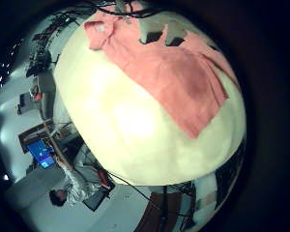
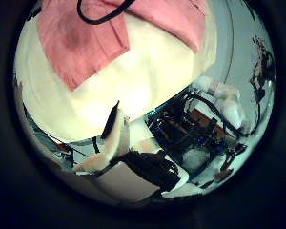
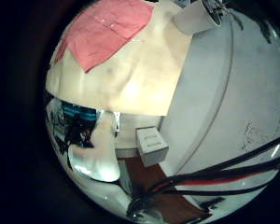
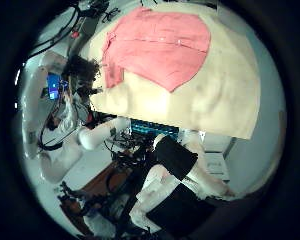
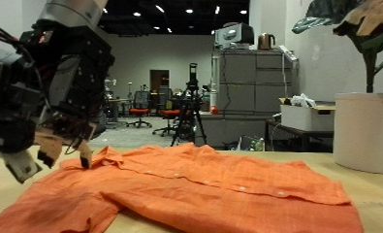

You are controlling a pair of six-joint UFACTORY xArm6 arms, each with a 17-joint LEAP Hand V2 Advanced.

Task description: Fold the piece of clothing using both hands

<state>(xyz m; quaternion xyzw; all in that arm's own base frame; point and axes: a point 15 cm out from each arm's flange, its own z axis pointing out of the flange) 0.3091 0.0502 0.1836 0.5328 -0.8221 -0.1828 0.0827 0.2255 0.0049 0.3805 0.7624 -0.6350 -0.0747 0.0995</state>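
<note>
An orange button-up shirt (image 5: 204, 189) lies spread flat on the tan table (image 5: 372, 189). One sleeve reaches toward the near edge. A black and white hand (image 5: 49, 87) hangs just above the sleeve end of the shirt. Its fingers (image 5: 81, 146) droop relaxed and hold nothing, and it is the left hand. The left palm views look down on the shirt (image 1: 169, 72) (image 2: 81, 43) from close by, with dark fingertips (image 1: 150, 34) over the cloth. The right palm views show the shirt (image 4: 155, 50) (image 3: 103, 33) farther off, across bare table (image 4: 220, 90).
A white plant pot (image 5: 368, 131) stands on the table beyond the shirt's far end. Grey cabinets (image 5: 249, 97) and a camera tripod (image 5: 191, 102) stand in the room behind. The table's edge (image 4: 170, 125) runs close under the right palm.
</note>
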